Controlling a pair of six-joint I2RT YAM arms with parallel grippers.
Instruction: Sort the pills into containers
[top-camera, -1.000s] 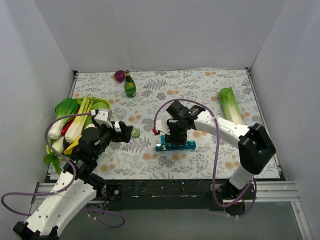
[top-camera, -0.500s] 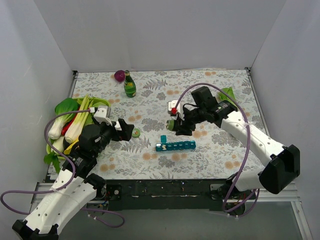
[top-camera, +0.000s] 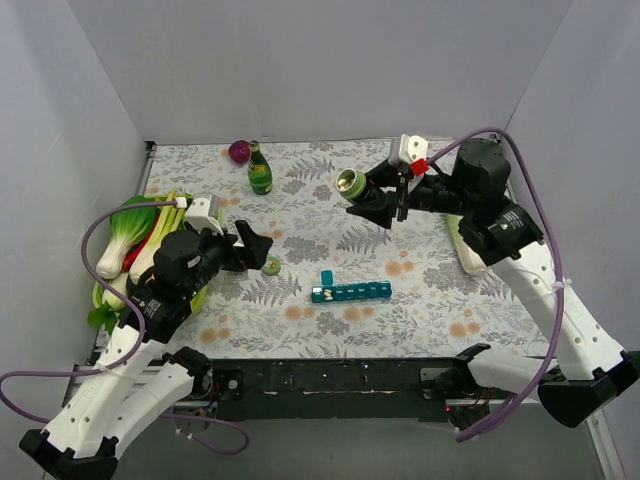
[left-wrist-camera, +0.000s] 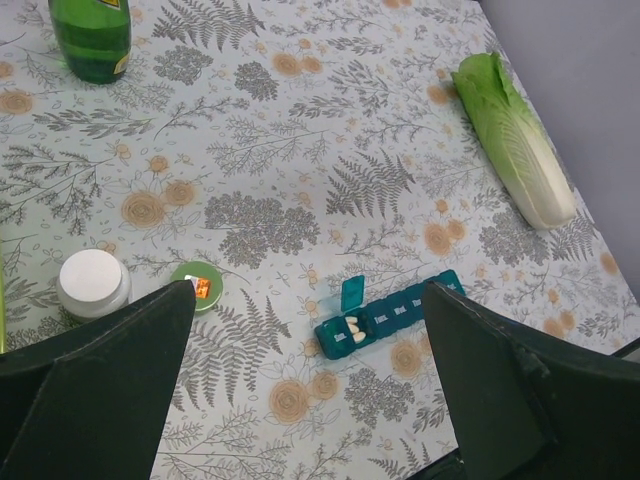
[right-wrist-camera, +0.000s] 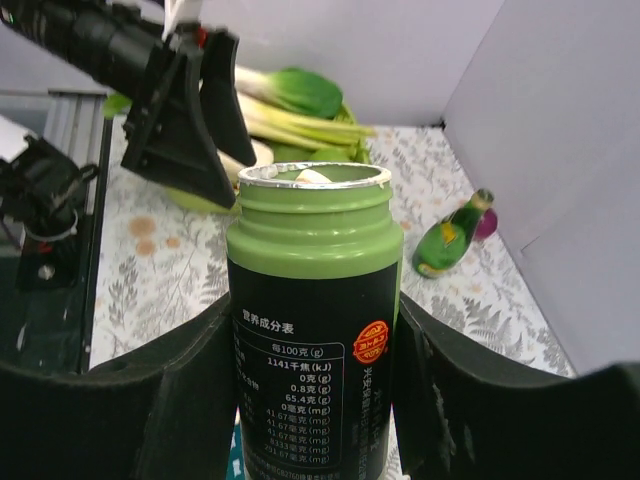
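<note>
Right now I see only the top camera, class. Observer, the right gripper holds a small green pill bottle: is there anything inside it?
Observer: Yes. The right wrist view shows the pill bottle uncapped, something white at its mouth.
Operator: And the pill box's open end?
Observer: The left wrist view shows white pills in that end compartment.
Operator: Anything by the left gripper that I miss?
Observer: A white round cap stands beside the green lid.
</note>
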